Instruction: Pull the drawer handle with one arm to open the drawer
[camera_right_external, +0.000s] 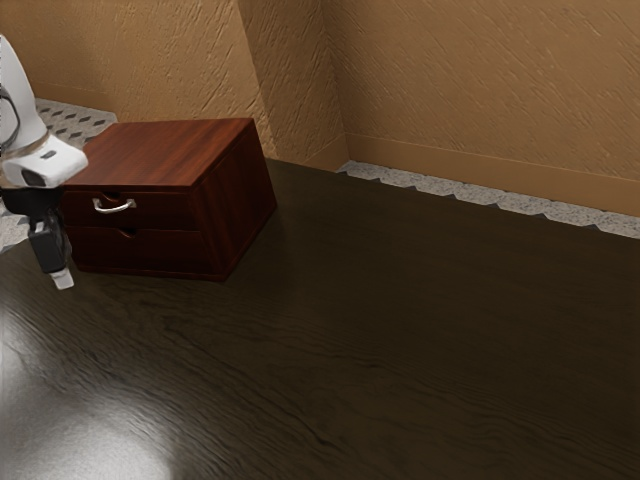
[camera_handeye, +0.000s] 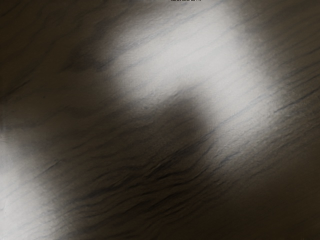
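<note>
Impossible to tell the opening of the gripper (camera_right_external: 60, 274) from here; no sign of anything held. Hangs low at the exterior view's left edge, pointed down at the worktop (camera_right_external: 380, 340), near the front of the dark red cabinet (camera_right_external: 180, 150) and lower than the silver handle (camera_right_external: 113, 206) of the top drawer (camera_right_external: 160, 208). Drawer front flush with the cabinet, so judged shut, with the handle untouched.

Likely trouble from here:
- Closing on air beside or under the handle, through a downward-pointing approach to a bar set on a vertical face. Looks at bare worktop grain (camera_handeye: 165, 165) in the wrist view, so little help there with lining up.
- Bumping the cabinet front on the way up and shoving the whole box backward.
- Hooking the notch of the lower drawer (camera_right_external: 140, 248) instead, given the low start.
- Slipping off the thin bar through a shallow or off-centre grasp.
- Dragging the cabinet across the glossy worktop rather than sliding the drawer out, through a skewed pull.
</note>
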